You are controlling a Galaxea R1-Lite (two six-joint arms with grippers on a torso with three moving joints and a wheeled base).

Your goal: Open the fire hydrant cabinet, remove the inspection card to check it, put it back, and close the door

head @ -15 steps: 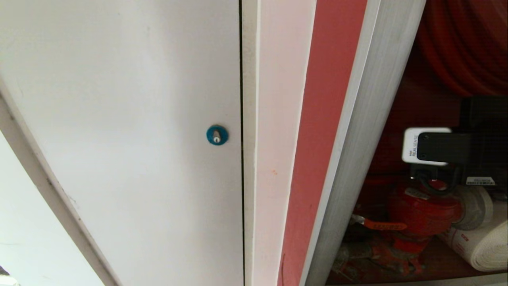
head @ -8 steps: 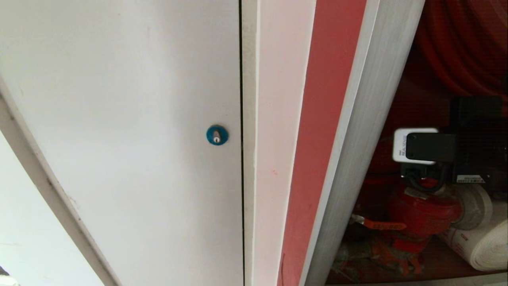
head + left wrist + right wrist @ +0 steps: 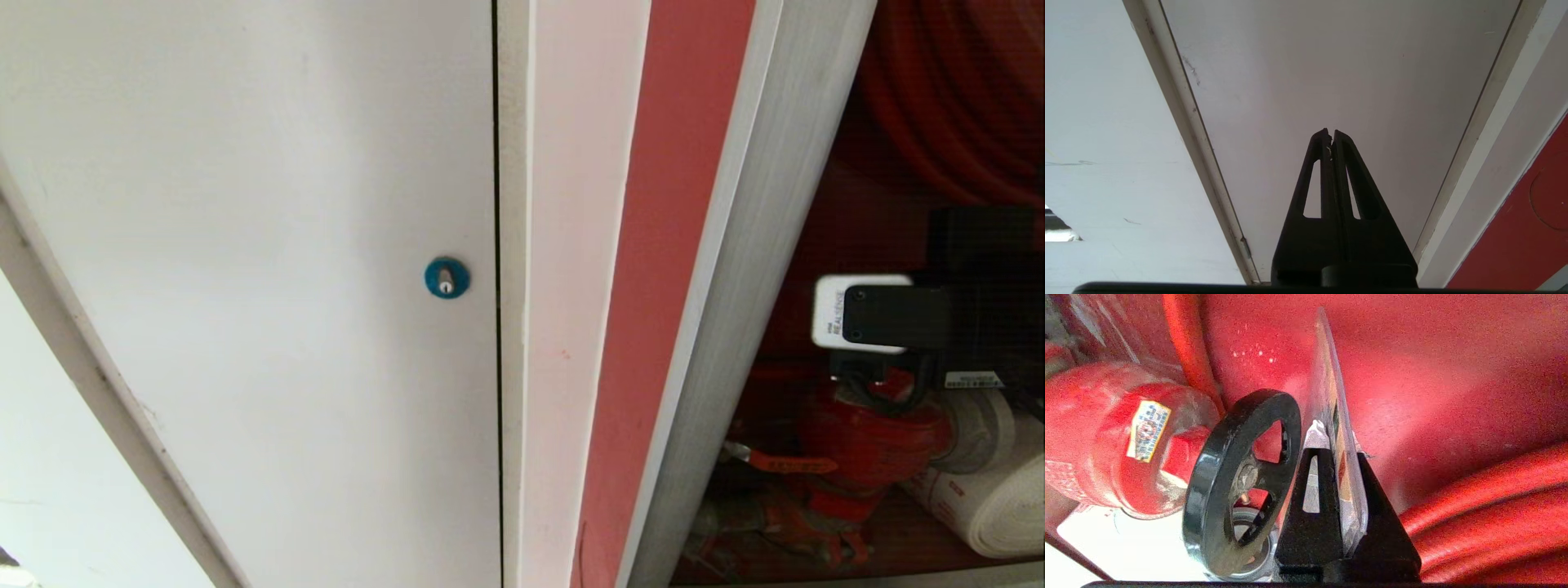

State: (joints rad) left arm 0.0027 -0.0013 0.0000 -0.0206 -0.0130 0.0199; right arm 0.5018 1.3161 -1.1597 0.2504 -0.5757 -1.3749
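The fire hydrant cabinet (image 3: 735, 327) stands open on the right, and its door is out of view. Inside are a coiled red hose (image 3: 955, 98), a red valve (image 3: 865, 437) and my right wrist with its white camera (image 3: 865, 325). In the right wrist view my right gripper (image 3: 1338, 443) is shut on the inspection card (image 3: 1331, 396), seen edge-on in its clear sleeve. The card is beside the valve's black handwheel (image 3: 1208, 490). My left gripper (image 3: 1330, 132) is shut on nothing and faces a white panel.
A plain white door with a blue round lock (image 3: 446, 278) fills the left of the head view, beside a red strip (image 3: 661, 245). A white rolled hose (image 3: 988, 498) lies low in the cabinet. The red hose coils (image 3: 1486, 522) run close beside the right gripper.
In the head view my right wrist has drifted a little to the left and lower inside the cabinet. The left arm has not moved.
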